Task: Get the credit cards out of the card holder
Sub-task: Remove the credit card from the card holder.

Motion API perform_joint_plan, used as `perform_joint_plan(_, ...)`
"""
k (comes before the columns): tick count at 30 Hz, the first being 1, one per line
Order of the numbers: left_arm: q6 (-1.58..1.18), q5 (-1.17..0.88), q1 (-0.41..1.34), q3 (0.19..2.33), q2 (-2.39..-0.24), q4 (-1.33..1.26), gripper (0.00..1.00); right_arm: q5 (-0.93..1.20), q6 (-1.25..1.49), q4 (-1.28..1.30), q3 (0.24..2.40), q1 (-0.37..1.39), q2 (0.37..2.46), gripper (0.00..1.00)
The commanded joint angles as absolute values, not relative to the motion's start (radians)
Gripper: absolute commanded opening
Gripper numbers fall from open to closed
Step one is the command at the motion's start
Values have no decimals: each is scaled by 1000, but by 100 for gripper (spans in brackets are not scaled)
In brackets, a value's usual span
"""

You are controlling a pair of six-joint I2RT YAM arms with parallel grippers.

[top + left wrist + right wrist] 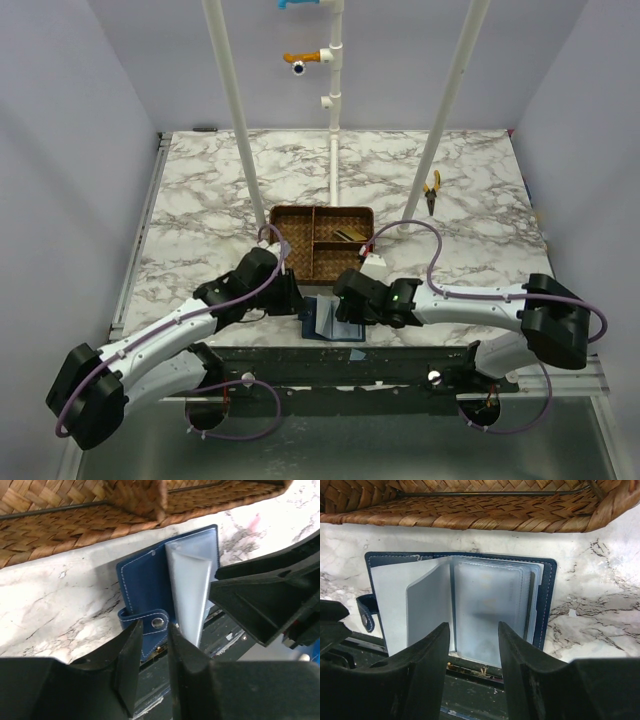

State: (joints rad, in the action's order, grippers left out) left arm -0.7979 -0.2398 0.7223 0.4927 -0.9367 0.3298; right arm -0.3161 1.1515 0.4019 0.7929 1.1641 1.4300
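Card holder (547,595) lies open at the near edge of the table (600,605), just beside the wicker tray (470,515), with the left gripper (154,627) above its snap flap, so the open right gripper (473,627) should pinch only one credit card from the front sleeve (490,610).

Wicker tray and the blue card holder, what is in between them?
Only a bare strip of marble table lies between the wicker tray and the card holder; they do not touch. The right wrist view shows it best.
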Motion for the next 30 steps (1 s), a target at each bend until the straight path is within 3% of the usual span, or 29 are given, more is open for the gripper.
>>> perform_joint_plan(1,-807,-221,725,448,-973,279,26,-311,1159,385,804,1164,1458,47)
perform_joint_plan(15,-811,-237,732,412,-1096,180,16,-340,1169,432,815,1164,1497,28)
perform_joint_plan(30,-822,-236,735,409,-1106,174,13,-358,1135,457,838,1163,1498,25)
